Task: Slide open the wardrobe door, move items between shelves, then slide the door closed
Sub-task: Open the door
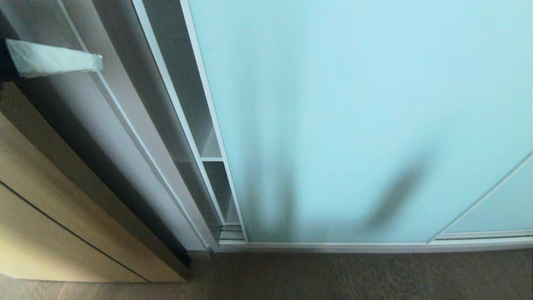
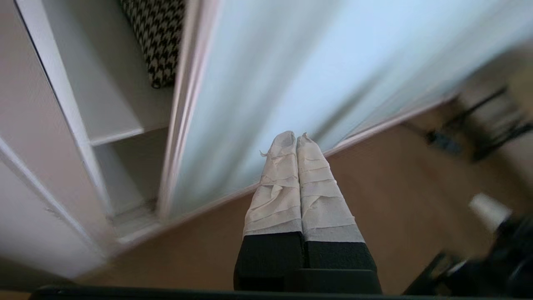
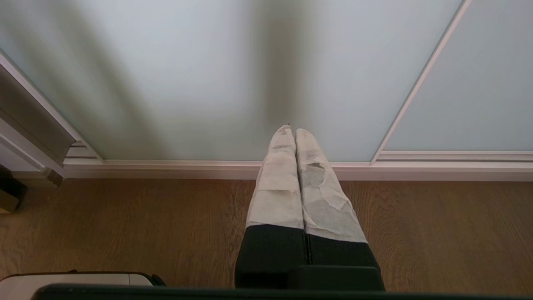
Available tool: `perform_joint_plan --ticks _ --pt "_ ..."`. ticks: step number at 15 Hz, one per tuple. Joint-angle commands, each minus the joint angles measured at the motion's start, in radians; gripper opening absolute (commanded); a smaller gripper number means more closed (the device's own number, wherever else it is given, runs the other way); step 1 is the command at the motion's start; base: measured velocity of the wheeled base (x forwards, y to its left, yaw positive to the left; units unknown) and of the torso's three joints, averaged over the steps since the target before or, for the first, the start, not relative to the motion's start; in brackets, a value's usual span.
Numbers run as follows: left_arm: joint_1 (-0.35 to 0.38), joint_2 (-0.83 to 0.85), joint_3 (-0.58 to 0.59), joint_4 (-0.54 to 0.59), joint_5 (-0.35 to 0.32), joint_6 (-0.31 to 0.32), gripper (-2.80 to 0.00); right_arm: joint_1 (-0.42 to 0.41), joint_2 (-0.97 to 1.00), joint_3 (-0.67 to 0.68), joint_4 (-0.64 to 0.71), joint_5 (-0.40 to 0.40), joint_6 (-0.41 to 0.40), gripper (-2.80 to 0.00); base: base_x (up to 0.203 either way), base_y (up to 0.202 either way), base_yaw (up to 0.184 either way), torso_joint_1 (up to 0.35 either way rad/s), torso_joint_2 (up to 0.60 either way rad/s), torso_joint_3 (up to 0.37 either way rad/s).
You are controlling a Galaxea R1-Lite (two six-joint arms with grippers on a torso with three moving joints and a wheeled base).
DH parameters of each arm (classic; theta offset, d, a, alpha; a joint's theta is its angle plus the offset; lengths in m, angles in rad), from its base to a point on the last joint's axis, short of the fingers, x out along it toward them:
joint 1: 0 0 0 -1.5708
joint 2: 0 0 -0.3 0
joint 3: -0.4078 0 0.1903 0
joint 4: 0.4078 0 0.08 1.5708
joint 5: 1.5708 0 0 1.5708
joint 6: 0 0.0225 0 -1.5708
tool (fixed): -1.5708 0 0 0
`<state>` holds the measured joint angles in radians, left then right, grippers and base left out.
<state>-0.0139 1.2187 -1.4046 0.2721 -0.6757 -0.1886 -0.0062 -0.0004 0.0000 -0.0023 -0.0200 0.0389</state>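
Sliding wardrobe door (image 1: 354, 116) is filling most of the head view as a big sheet of pale blue frosted glass in a thin silver-white frame. It is standing almost shut, leaving only a thin gap along its left edge. Through that gap, white shelves (image 1: 211, 158) are showing, one board above another, with white side walls. In the left wrist view, a corner of the cushion (image 2: 160, 37) is peeking out on a shelf board behind the door's edge, showing its black-and-white houndstooth patch. The rest of the cushion is hiding behind the door frame.

The right arm is not showing in the head view. The left gripper (image 2: 296, 137) is pointing down toward the place where the door meets the wooden floor (image 1: 354, 275), to the right of the gap. Its two fingers, wrapped in white tape, are pressing together with nothing between them. It is not touching the door. The right gripper (image 3: 290, 132) is hanging in front of the bottom of the glass door, above the floor. Its taped fingers are also pressing together and are holding nothing.

To the left of the wardrobe, a light wooden cabinet (image 1: 50, 216) is standing against the wall side. The left gripper's taped fingers are sticking out near the top left of the head view. A second glass panel (image 1: 495, 204) is showing at the lower right, behind the first door.
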Motion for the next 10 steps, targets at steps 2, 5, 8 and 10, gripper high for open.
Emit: perform_joint_plan --ticks 2,5,8,10 --pt "-0.009 0.111 -0.045 0.001 0.007 -0.032 -2.80 0.000 0.002 0.000 -0.001 0.000 0.000 -2.80 0.000 0.000 0.000 0.000 0.00 0.000" --pt "-0.068 0.175 -0.079 -0.012 0.084 -0.028 -2.80 0.000 0.002 0.000 -0.001 0.000 0.001 -2.80 0.000 0.000 0.000 0.000 0.00 0.000" --pt "-0.151 0.202 -0.121 -0.014 0.200 -0.024 -2.80 0.000 0.002 0.000 -0.001 0.000 -0.001 -2.80 0.000 0.000 0.000 0.000 0.00 0.000" --pt "-0.186 0.220 -0.129 -0.016 0.267 0.011 -2.80 0.000 0.002 0.000 -0.001 0.000 0.001 -2.80 0.000 0.000 0.000 0.000 0.00 0.000"
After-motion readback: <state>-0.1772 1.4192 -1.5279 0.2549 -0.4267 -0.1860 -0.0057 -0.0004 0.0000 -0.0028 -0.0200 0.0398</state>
